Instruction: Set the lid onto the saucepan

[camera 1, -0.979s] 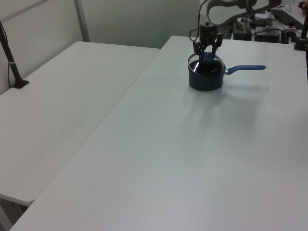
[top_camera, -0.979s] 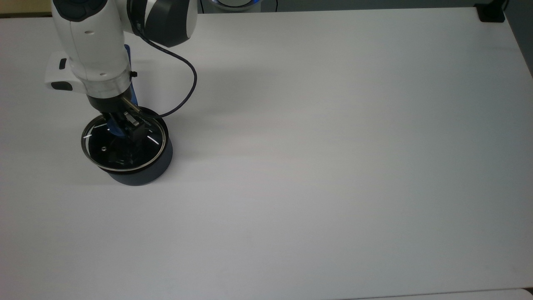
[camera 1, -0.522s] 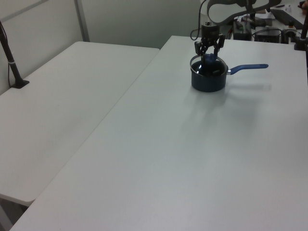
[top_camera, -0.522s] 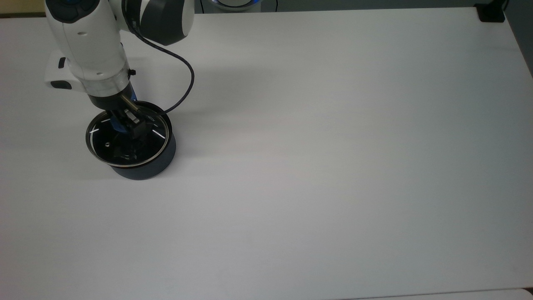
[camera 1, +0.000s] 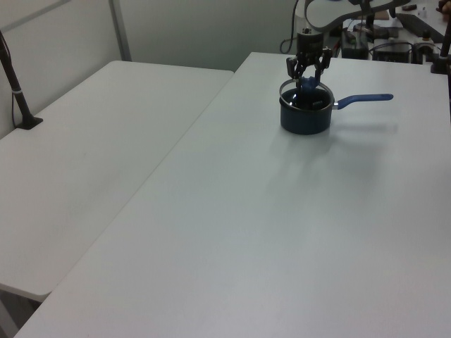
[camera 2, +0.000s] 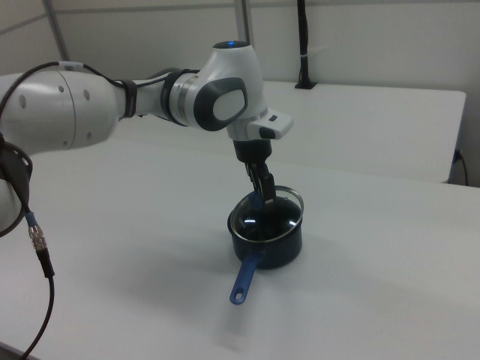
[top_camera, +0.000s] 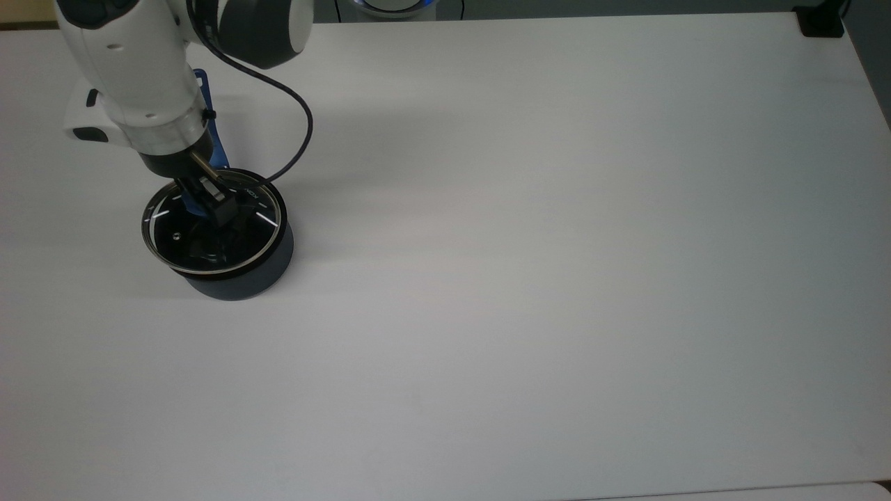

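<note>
Glass lid [top_camera: 209,233], metal-rimmed, is sitting tilted over the dark saucepan [top_camera: 240,278] on the white worktop [top_camera: 557,243]; end effector [top_camera: 205,207] is clamping its blue knob.

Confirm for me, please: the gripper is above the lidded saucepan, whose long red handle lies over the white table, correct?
Not quite: the handle is blue, not red, as the right view shows. The rest holds: the gripper is above the saucepan, with the lid on it, on the white table.
</note>
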You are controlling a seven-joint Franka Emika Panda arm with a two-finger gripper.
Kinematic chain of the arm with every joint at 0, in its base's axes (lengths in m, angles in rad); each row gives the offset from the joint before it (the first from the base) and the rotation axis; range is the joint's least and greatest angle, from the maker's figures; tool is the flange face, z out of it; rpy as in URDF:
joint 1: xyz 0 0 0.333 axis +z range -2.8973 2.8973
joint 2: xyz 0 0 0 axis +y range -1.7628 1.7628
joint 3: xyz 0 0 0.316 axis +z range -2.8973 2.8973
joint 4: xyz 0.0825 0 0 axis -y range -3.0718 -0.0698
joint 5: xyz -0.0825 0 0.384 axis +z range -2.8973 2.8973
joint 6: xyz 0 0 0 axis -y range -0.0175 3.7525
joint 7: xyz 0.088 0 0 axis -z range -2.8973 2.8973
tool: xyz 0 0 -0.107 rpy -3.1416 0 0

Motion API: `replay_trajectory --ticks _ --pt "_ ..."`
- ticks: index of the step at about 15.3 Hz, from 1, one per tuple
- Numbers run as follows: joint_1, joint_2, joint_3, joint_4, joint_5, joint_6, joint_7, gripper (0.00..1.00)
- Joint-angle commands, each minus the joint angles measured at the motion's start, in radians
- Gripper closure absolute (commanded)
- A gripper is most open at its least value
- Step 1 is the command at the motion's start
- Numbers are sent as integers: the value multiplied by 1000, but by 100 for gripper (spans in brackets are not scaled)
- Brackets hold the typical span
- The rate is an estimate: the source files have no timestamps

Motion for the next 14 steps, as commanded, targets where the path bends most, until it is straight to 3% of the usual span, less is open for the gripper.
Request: replay_trajectory --ticks 1,14 --pt "2 -15 -13 14 27 -51 0 65" --pt "4 -12 -11 10 27 -92 -12 65"
